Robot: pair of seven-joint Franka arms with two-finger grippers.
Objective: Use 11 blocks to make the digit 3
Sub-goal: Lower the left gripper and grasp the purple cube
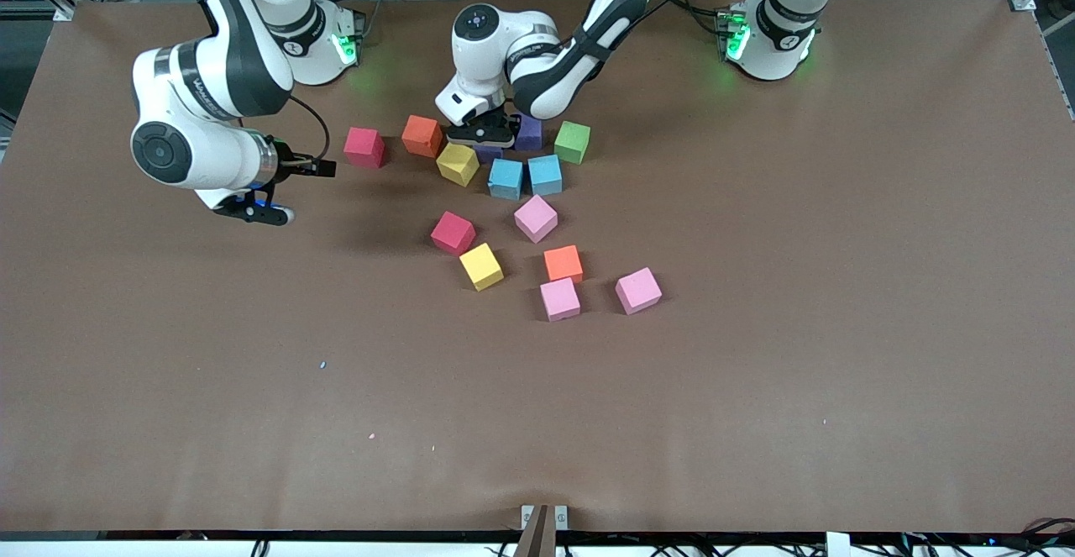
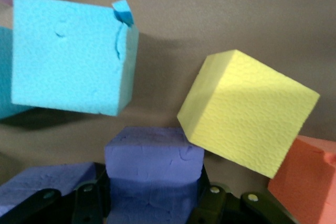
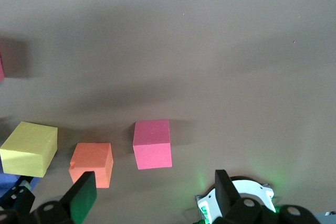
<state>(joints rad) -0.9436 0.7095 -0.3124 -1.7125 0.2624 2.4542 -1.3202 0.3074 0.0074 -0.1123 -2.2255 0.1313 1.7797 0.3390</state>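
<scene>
- Left arm is reaching in from its base and bending down over the block cluster; left gripper (image 1: 481,133) is pointing down, sitting low at the table.
- Its jaws are closing on a purple block (image 2: 153,167) (fingers (image 2: 90,199) pressing both sides), w/ a second purple block (image 1: 528,132) just beside it.
- Yellow block (image 1: 458,164) is lying tilted just beside the held one, touching its corner in the left wrist view; two blue blocks (image 1: 506,178) are sitting nearer the front camera.
- Right arm is waiting, elbow folded, right gripper (image 1: 252,211) hovering over bare table (image 1: 756,372) toward its own end, jaws spread wide, holding nothing.
- Red block (image 1: 364,147) and orange block (image 1: 422,136) are sitting near the cluster; the other blocks (pink, red, yellow, orange) are lying scattered nearer the camera.
</scene>
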